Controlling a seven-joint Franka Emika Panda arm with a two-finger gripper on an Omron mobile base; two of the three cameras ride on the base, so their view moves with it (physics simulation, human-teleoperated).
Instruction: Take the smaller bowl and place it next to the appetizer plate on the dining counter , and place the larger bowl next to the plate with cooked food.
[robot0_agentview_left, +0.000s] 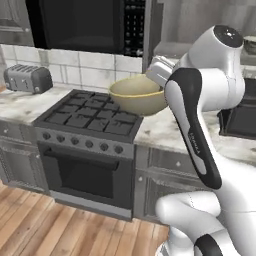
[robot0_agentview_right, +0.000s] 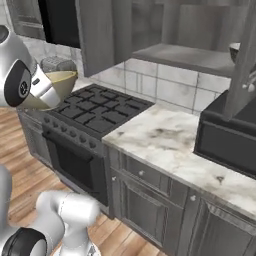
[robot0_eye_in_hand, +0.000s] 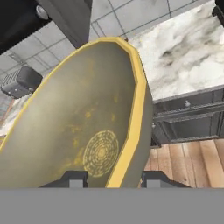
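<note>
The gripper (robot0_eye_in_hand: 113, 180) is clenched on the rim of the larger bowl (robot0_agentview_left: 138, 95), one finger inside, one outside. The bowl hangs in the air above the seam between the stove (robot0_agentview_left: 90, 116) and the marble worktop (robot0_agentview_right: 170, 142), not resting on either. In the hand view its body spreads from the jaws toward 11 o'clock, the yellow rim running toward 12. The dining counter lies somewhere else, so a carry away comes next, I reckon. The forearm carries small lettering, too blurred to read.

The arm (robot0_agentview_left: 210, 125) is glossy white with rounded, bulbous links. A long black panel (robot0_agentview_left: 192, 130) with faint grey lettering runs along one link. Round dark caps (robot0_agentview_right: 17, 84) cover its joints, ringed in grey.
</note>
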